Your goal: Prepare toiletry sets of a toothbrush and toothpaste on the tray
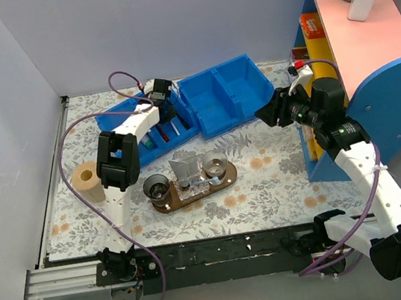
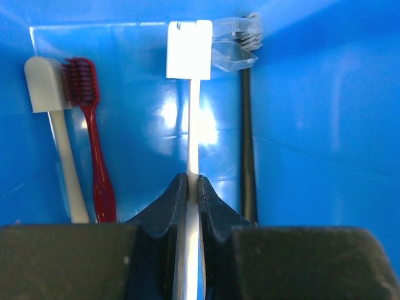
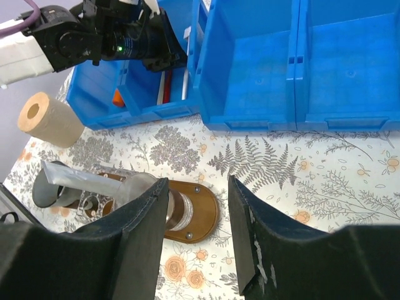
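My left gripper (image 2: 192, 182) is down in the left blue bin (image 1: 125, 123) and shut on the thin white handle of the toothbrush (image 2: 189, 56), whose capped white head points away from me. It also shows in the top view (image 1: 166, 110). The dark wooden tray (image 1: 196, 194) lies on the table in front of the bins, with two cups and a grey piece on it. Its rounded end shows in the right wrist view (image 3: 203, 215). My right gripper (image 3: 197, 187) is open and empty, hovering right of the tray (image 1: 267, 114). I cannot pick out the toothpaste.
In the bin beside the held brush lie a red toothbrush (image 2: 90, 137), a cream one (image 2: 56, 131) and a dark one (image 2: 248, 150). A second blue bin (image 1: 226, 93) stands to the right. A paper roll (image 1: 84, 179) stands left of the tray. A pink shelf (image 1: 363, 27) stands at the right.
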Action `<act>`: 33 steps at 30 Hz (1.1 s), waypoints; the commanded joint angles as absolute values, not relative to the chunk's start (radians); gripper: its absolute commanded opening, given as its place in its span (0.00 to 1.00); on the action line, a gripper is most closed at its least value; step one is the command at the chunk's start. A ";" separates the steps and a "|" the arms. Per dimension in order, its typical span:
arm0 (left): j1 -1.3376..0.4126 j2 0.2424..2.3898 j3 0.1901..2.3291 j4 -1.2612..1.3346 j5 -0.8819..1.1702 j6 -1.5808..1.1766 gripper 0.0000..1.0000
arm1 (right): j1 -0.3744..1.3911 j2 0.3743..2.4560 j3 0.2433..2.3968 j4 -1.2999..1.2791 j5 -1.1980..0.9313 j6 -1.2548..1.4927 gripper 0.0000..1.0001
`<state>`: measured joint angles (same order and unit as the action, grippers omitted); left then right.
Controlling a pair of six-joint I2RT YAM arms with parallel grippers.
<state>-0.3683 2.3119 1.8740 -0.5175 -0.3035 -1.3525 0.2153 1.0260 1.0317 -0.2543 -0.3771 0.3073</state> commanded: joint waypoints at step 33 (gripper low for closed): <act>-0.434 1.694 1.289 0.021 -0.396 -0.976 0.00 | 0.206 0.693 0.676 0.002 -0.558 0.153 0.50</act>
